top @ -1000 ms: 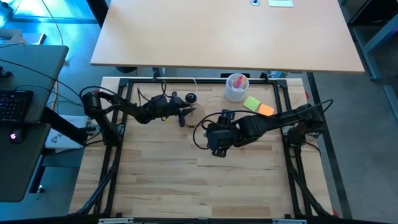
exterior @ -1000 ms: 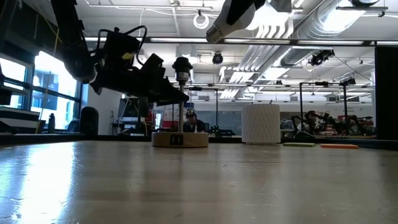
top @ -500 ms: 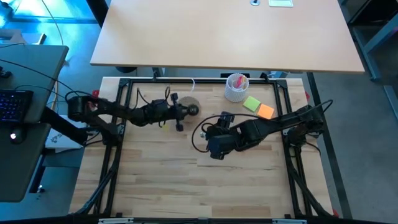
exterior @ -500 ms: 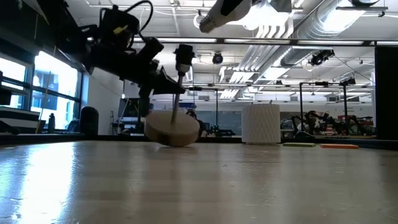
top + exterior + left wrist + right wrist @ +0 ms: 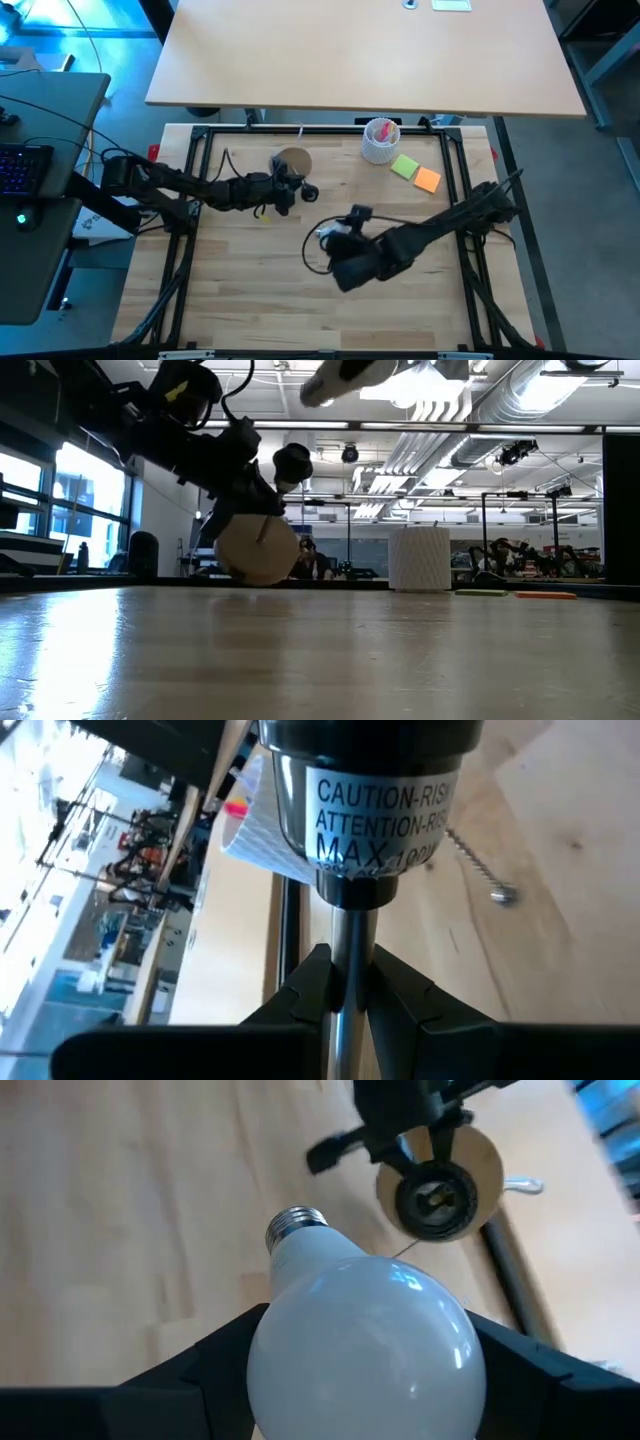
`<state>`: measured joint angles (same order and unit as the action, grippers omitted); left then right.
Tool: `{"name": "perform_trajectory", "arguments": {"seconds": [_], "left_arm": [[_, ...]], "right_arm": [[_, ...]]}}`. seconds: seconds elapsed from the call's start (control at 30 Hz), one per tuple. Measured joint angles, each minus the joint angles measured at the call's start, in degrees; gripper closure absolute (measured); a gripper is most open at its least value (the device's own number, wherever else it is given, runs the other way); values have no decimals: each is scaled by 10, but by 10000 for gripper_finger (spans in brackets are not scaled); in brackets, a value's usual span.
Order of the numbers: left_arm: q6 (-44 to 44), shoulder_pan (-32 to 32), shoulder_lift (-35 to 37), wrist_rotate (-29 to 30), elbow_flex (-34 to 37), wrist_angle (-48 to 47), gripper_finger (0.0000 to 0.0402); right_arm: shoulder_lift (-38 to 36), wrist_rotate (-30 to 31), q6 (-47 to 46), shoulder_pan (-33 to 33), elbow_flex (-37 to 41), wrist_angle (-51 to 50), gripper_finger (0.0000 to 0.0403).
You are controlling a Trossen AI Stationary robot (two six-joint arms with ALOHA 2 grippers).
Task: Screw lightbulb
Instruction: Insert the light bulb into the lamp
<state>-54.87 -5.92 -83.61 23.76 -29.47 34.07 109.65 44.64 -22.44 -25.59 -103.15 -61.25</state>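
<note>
The right gripper [image 5: 365,1370], at centre of the high view, clamps the lightbulb [image 5: 365,1345] with its screw base aimed toward the tilted socket [image 5: 436,1198], whose stem the left gripper [image 5: 345,985] grips.

lightbulb [image 5: 365,1342] | white globe, silver screw base | held off the table (in right tool [image 5: 350,1370])
</note>
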Motion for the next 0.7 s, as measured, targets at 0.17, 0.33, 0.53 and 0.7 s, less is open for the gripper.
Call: {"name": "perform_trajectory", "arguments": {"seconds": [0.17, 0.33, 0.53, 0.7], "left_arm": [[-27, 22, 0, 36, 0, -13, 366], [-23, 28, 0, 38, 0, -21, 366], [12, 27, 0, 39, 0, -22, 366], [38, 28, 0, 38, 0, -26, 366]], "right_arm": [[28, 66, 26, 9, 0, 3, 139], [28, 88, 32, 25, 0, 5, 139], [41, 125, 45, 39, 0, 14, 139], [56, 140, 50, 41, 0, 24, 139]]}}
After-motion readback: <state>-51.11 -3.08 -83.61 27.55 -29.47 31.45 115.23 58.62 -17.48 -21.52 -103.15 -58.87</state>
